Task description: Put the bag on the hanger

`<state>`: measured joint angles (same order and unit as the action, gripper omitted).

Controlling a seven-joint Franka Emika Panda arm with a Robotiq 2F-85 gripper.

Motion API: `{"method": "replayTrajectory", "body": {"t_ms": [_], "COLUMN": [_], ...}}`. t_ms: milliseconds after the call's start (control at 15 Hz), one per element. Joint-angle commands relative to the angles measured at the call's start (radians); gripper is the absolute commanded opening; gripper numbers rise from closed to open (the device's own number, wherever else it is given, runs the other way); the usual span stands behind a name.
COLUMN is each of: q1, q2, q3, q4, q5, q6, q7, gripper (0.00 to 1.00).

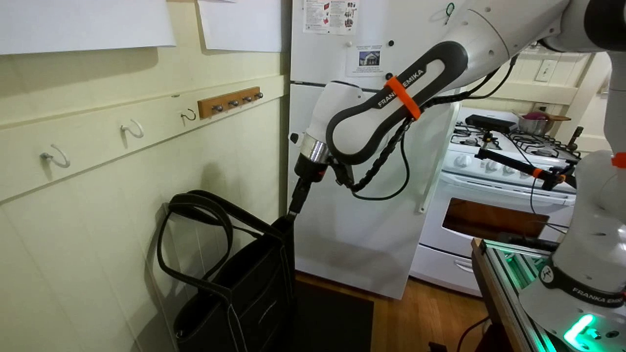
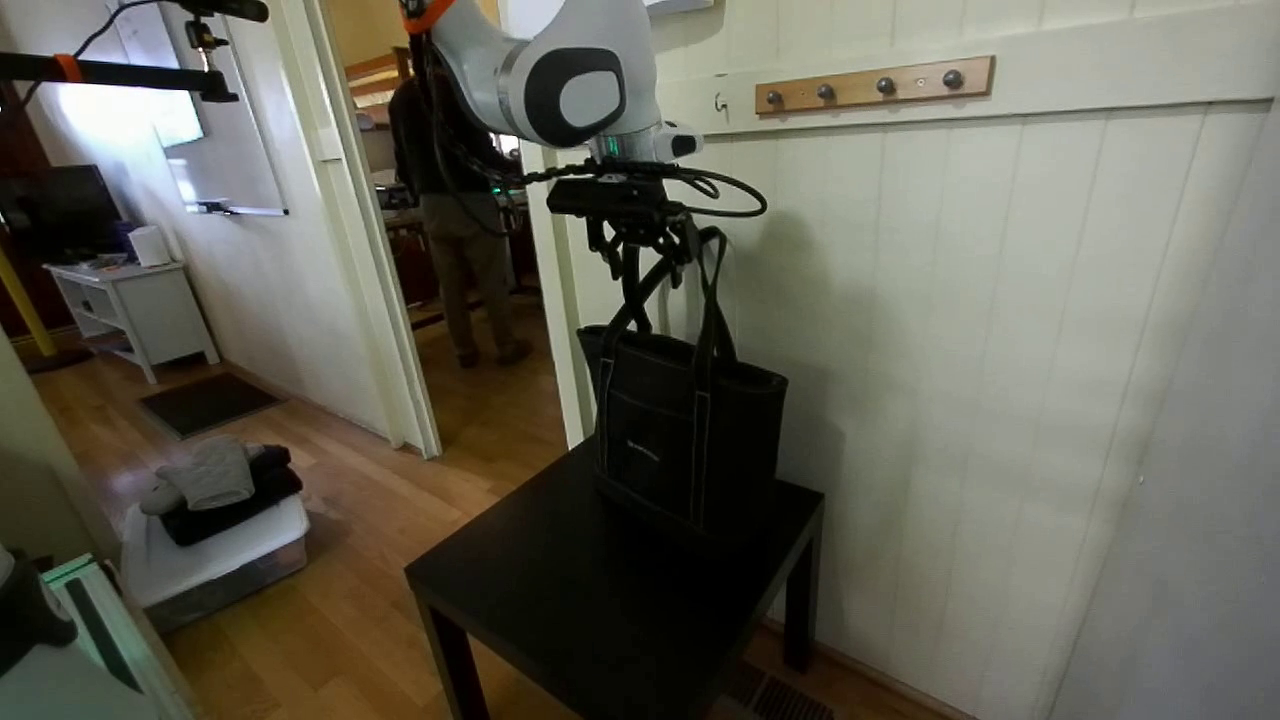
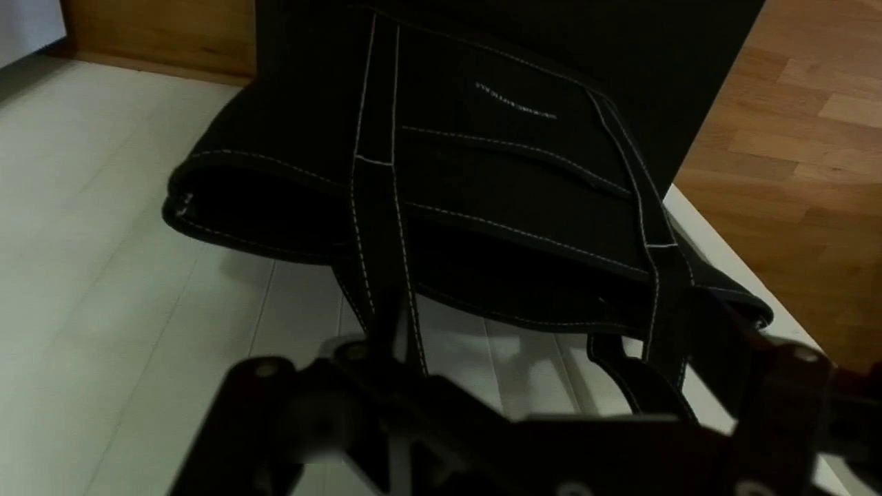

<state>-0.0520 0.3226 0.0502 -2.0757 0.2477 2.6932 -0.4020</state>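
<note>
"Where is the black bag (image 2: 650, 425) found?"

"It is stood upright on the black table (image 2: 550, 590), close to the wall (image 2: 1000, 330). Its bottom is hard to make out there, black on black, and in an exterior view it is cut off."

"What is kept in it?"

"That cannot be told. A gap is seen along the top, but the inside is too dark."

"Is it held by the robot's hand (image 1: 292, 213)?"

"The fingers (image 3: 730, 351) are spread apart. They are seen close to the long straps (image 3: 377, 207), but whether the straps are touched cannot be told. In the wrist view the hand is dark and blurred."

"And the hooks?"

"Two white hooks (image 1: 133, 129) are seen on a board (image 1: 93, 134) on the wall, both higher than the bag. The bag is not yet hung."

"What else?"

"A plastic box (image 2: 260, 568) is seen on the floor (image 2: 330, 600). A gray cloth (image 2: 215, 475) and a black cloth (image 2: 240, 512) are piled on its lid (image 2: 160, 567), and what is inside cannot be made out. At the back of the stove (image 1: 494, 189), a dark red thing (image 1: 535, 115) is held in a bowl (image 1: 530, 127), too small to be named."

"Is anyone seen?"

"A person (image 2: 455, 250) in the doorway (image 2: 355, 220), partly covered by the robot's arm (image 2: 575, 95)."
</note>
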Motion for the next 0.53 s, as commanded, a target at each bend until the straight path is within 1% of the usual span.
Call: {"method": "replayTrajectory", "body": {"t_ms": [0,467], "q1": [-0.024,-0.023], "q2": [0.115,0.275], "q3": [0.033,0.038], "q4": [0.107,0.289], "q5": [-0.033,-0.137], "q6": [0.052,0.098], "q7": [0.004,0.031], "gripper": [1.00,1.00]}}
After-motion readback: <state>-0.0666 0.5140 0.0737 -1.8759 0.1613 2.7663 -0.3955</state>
